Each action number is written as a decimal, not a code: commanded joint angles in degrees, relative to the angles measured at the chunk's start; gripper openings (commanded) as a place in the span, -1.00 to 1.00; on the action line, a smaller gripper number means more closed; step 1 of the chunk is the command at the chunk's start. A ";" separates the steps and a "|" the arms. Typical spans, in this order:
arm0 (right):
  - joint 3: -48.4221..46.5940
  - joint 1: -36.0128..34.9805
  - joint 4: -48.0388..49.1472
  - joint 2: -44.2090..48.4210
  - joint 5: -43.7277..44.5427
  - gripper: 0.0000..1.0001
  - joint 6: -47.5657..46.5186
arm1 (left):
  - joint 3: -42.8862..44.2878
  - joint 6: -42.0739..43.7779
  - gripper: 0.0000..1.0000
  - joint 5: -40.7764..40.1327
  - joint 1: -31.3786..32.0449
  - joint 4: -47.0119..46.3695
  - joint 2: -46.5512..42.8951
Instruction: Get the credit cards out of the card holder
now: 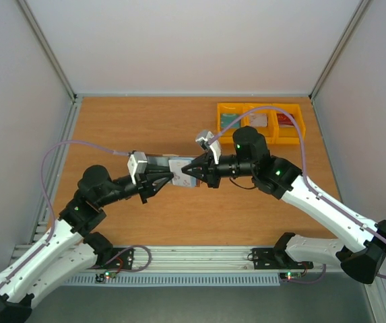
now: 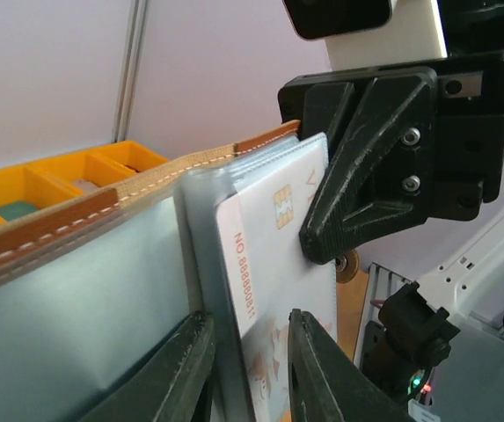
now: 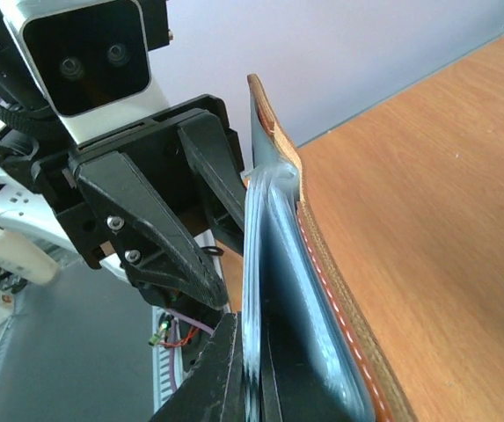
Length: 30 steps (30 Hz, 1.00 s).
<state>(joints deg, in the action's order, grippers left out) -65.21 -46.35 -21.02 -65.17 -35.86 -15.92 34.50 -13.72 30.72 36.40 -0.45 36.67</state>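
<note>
Table [image 1: 145, 128]: wood-grain top, matt, pale walls on three sides

Left arm [image 1: 78, 215]: white lower links, black upper joints; reaches up and right toward mid-table, wrist about level

Right arm [image 1: 327, 208]: same build, reaches in from the right, forearm angled left, wrist meeting the other nose to nose

Bins [image 1: 260, 121]: yellow plastic, a row of square compartments at the far right edge (flat coloured pieces inside, too small to tell)

Holder [image 1: 179, 166]: held off the table between the two wrists, open; brown leather outside with pale stitching along the rim, smooth blue-grey lining, clear glossy pocket leaves

Left gripper [image 2: 247, 378]: black angular fingers set narrow, still open around the card's lower end at the clear pocket

Right gripper [image 3: 252, 369]: fingers drawn tight together on a lining leaf of the holder, leather flap standing beside them

Card [image 2: 273, 255]: whitish, thin, rigid, rounded corner; gold chip, red printed number, faint pink pattern; sits in the clear pocket, tilted
</note>
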 commanded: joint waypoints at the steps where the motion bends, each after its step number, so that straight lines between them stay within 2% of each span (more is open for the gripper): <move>1: 0.62 -0.06 3.97 3.04 -6.05 -0.98 -2.24 | -0.84 -7.61 -0.45 -2.51 -2.33 -0.17 -1.00; 4: 0.72 -0.10 3.35 4.04 -7.60 -0.98 -3.80 | -2.73 -11.86 -0.36 8.13 -3.26 -8.42 -1.02; 6: 0.34 -0.06 3.39 2.70 -9.51 -0.97 -3.79 | -2.17 -12.38 -0.37 14.45 -2.91 -13.35 -0.12; 12: 0.43 -0.06 6.55 2.05 -12.09 -0.98 -3.41 | -0.53 -13.57 -0.57 13.73 -2.74 -11.91 0.73; 16: 0.09 -0.06 5.59 2.09 -12.26 -0.98 -3.94 | -0.95 -13.94 -0.99 14.30 -2.74 -12.26 0.27; 21: 0.16 -0.06 4.29 1.81 -11.12 -0.96 -4.24 | -1.18 -13.49 -0.99 16.35 -2.73 -13.22 0.11; 26: 2.19 0.80 3.63 2.10 -9.53 -0.62 -3.91 | -2.35 -15.35 -0.99 11.79 -2.74 -11.10 -0.79; 30: 6.26 1.50 4.55 1.35 -9.76 -0.60 -1.18 | -6.30 -19.13 -0.99 11.22 -2.74 -11.60 -1.02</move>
<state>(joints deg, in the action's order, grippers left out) -62.46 -45.41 -17.96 -63.24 -44.80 -19.29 31.59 -29.08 43.22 33.47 -9.63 36.32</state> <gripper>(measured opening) 0.201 0.014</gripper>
